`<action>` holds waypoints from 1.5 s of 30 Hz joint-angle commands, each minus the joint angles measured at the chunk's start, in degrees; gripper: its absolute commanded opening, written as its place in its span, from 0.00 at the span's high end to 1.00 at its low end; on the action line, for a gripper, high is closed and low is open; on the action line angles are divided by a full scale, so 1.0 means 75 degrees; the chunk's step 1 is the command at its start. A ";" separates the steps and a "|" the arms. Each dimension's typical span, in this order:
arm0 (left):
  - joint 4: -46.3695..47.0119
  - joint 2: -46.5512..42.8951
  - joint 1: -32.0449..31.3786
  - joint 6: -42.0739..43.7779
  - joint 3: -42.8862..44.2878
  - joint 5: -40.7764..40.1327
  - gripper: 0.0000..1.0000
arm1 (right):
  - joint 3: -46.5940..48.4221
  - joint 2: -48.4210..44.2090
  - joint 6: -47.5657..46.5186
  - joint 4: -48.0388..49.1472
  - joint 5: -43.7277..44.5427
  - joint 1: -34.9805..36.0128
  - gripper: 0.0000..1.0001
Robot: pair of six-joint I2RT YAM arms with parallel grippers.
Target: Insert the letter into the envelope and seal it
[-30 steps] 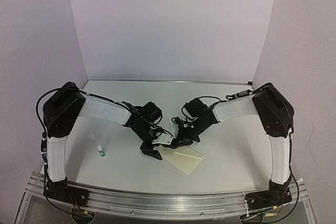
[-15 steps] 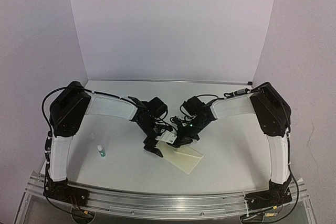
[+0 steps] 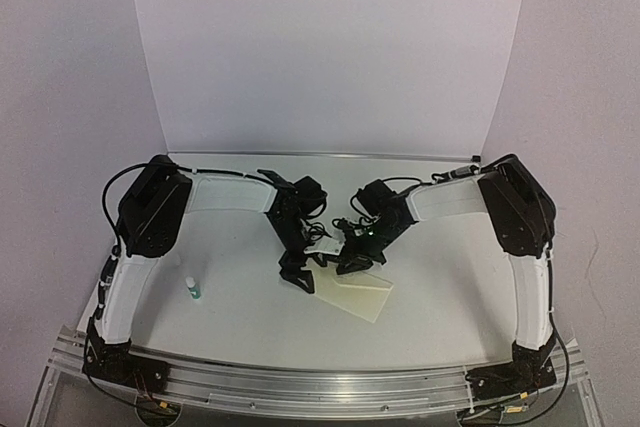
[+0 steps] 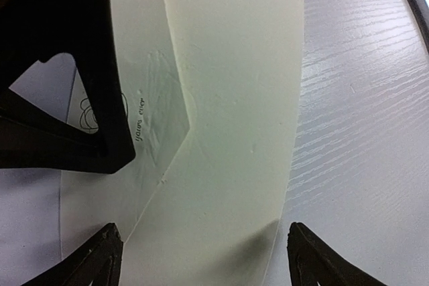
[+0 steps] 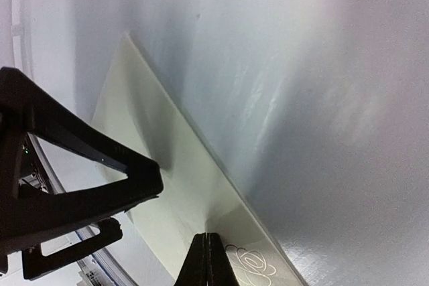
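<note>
1. Near mid-table (image 3: 440, 277), just ahead of both wrists, a long pale cream-yellow paper envelope (image 3: 352, 297) lies flat, skewed to the near edge.
2. On the left gripper (image 3: 297, 279) the jaws stand wide apart, straddling one end of the envelope from above. Nothing is held.
3. On the right gripper (image 3: 350, 263) the fingers are fully together, tips resting on the paper beside a printed rose ornament (image 5: 249, 260). No sheet shows between them.
4. The tan, dark-bordered paper letter is not seen as a separate sheet. The rose and some small lettering show on a lighter triangular area; I cannot tell whether that is flap or letter. Judged: the letter is likely inside.
5. Handling, judged: thin, light and limp, it slides easily on the smooth top and creases if pinched hard. Pin the body with one tip and press along the flap edge with the other.
6. Against a second ago: left jaws wider, left elbow swung inward, envelope nudged slightly right.
</note>
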 commanded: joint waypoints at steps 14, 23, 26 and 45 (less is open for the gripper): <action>0.0281 0.0563 -0.0084 -0.2370 -0.1312 -0.0524 0.21 | -0.1696 -0.2146 0.3363 0.2028 0.0467 0.0750 1.00; 0.0512 0.0501 -0.0098 -0.2452 -0.1578 -0.0513 0.22 | -0.2454 -0.1168 0.4372 0.2950 0.1026 0.1059 1.00; 0.0615 0.0474 -0.0091 -0.2556 -0.1745 -0.0511 0.22 | -0.2758 -0.1060 0.4558 0.2976 0.1424 0.1015 1.00; 0.1240 0.0358 -0.0086 -0.3788 -0.2473 -0.0036 0.24 | -0.3634 -0.1741 0.5542 0.3259 0.2852 0.1085 1.00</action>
